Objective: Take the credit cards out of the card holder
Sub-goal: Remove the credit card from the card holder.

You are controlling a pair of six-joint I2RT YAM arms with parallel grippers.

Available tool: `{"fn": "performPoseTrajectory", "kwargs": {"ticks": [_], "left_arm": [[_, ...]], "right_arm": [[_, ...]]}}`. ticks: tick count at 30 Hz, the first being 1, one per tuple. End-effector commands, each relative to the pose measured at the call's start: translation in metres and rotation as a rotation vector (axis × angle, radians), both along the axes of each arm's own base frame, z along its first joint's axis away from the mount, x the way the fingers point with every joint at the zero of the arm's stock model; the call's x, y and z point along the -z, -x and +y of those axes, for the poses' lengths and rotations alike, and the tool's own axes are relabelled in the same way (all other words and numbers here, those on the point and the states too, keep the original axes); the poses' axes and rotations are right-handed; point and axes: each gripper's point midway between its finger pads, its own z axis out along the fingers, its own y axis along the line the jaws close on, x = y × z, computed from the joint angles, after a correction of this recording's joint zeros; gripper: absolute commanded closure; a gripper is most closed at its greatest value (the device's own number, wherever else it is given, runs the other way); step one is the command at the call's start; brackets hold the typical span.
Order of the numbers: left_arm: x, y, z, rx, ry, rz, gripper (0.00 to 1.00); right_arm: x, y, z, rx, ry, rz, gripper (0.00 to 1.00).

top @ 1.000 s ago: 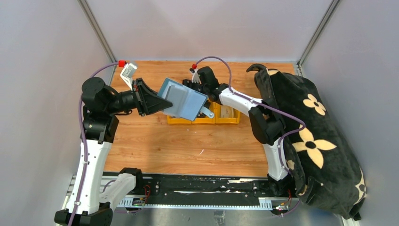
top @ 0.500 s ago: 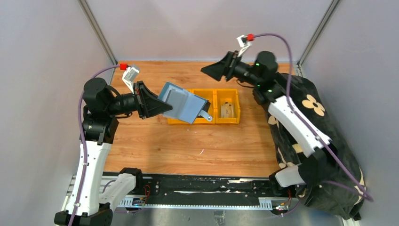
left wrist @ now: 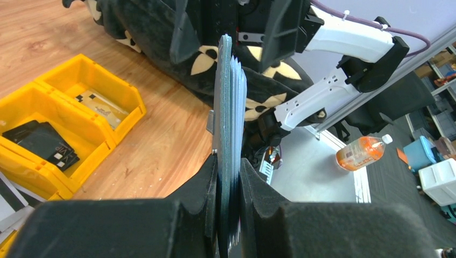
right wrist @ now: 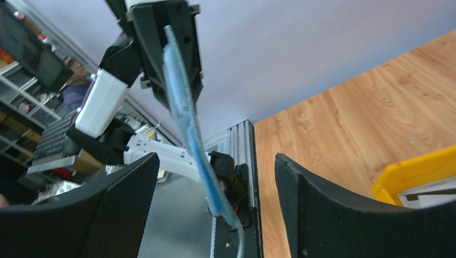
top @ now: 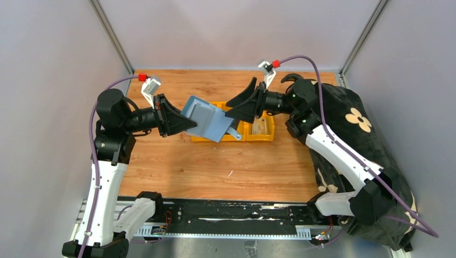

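My left gripper [top: 183, 119] is shut on the slate-blue card holder [top: 211, 121] and holds it in the air, tilted, above the yellow bins. In the left wrist view the card holder [left wrist: 225, 102] stands edge-on between my pads, with thin card edges [left wrist: 240, 88] layered against its side. My right gripper [top: 234, 108] is open at the holder's right end. In the right wrist view the card holder's blue edge [right wrist: 188, 126] runs down between the wide-apart fingers of the right gripper [right wrist: 215, 158], touching neither. Dark cards [left wrist: 42, 141] lie in one bin compartment.
The yellow bins [top: 267, 137] stand on the wooden table under the holder; one compartment holds a tan card [top: 259, 126]. A black plush bag with cream flowers [top: 365, 145] fills the right side. An orange bottle [left wrist: 361, 151] lies off the table.
The right arm lifted away from the bins, swung high at the back, then came over to the holder's right end with its jaws opening wider. The left gripper kept the holder nearly still.
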Motion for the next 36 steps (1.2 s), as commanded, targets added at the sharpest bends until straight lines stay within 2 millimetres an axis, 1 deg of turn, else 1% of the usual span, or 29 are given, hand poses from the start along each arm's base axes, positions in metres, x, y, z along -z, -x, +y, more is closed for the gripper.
{"fn": "performPoseTrajectory", "kwargs": {"ticks": [1,3,4,7,11,14,15,18,21,23,26,30,36], "left_arm": [[-0.008,0.003,0.000,0.010,-0.004,-0.048,1.00],[-0.007,0.002,0.000,0.010,-0.005,-0.044,1.00],[-0.007,0.001,0.000,0.010,-0.005,-0.043,1.00],[-0.007,0.001,0.000,0.010,-0.005,-0.043,1.00],[-0.010,0.002,0.000,0.014,-0.002,-0.047,1.00],[-0.008,0.002,0.000,0.011,-0.004,-0.045,1.00],[-0.007,0.002,0.000,0.010,-0.004,-0.042,1.00],[-0.004,0.004,0.000,0.024,-0.005,-0.029,0.80],[-0.003,0.008,0.000,0.038,-0.005,-0.026,0.69],[-0.002,0.008,0.000,0.041,-0.005,-0.029,0.63],[-0.002,0.009,-0.001,0.046,-0.005,-0.027,0.61],[-0.004,0.011,-0.001,0.052,-0.003,-0.029,0.62],[-0.011,0.023,-0.002,0.109,0.004,-0.038,0.62]], "right_arm": [[-0.008,0.035,0.007,-0.114,-0.012,-0.129,0.18],[-0.006,0.040,0.013,-0.122,-0.002,-0.153,0.20],[-0.004,0.042,0.016,-0.131,0.007,-0.154,0.24],[0.005,0.046,0.027,-0.172,0.031,-0.126,0.44],[0.015,0.049,0.036,-0.198,0.047,-0.105,0.67],[0.014,0.045,0.038,-0.176,0.050,-0.096,0.95],[0.014,0.044,0.038,-0.170,0.050,-0.094,1.00],[0.010,0.045,0.035,-0.160,0.047,-0.115,1.00],[0.007,0.048,0.032,-0.163,0.044,-0.128,1.00],[0.005,0.050,0.031,-0.172,0.038,-0.132,1.00],[0.005,0.052,0.030,-0.182,0.035,-0.124,1.00],[0.003,0.053,0.030,-0.186,0.032,-0.128,1.00],[0.005,0.048,0.027,-0.171,0.054,-0.122,1.00]]}}
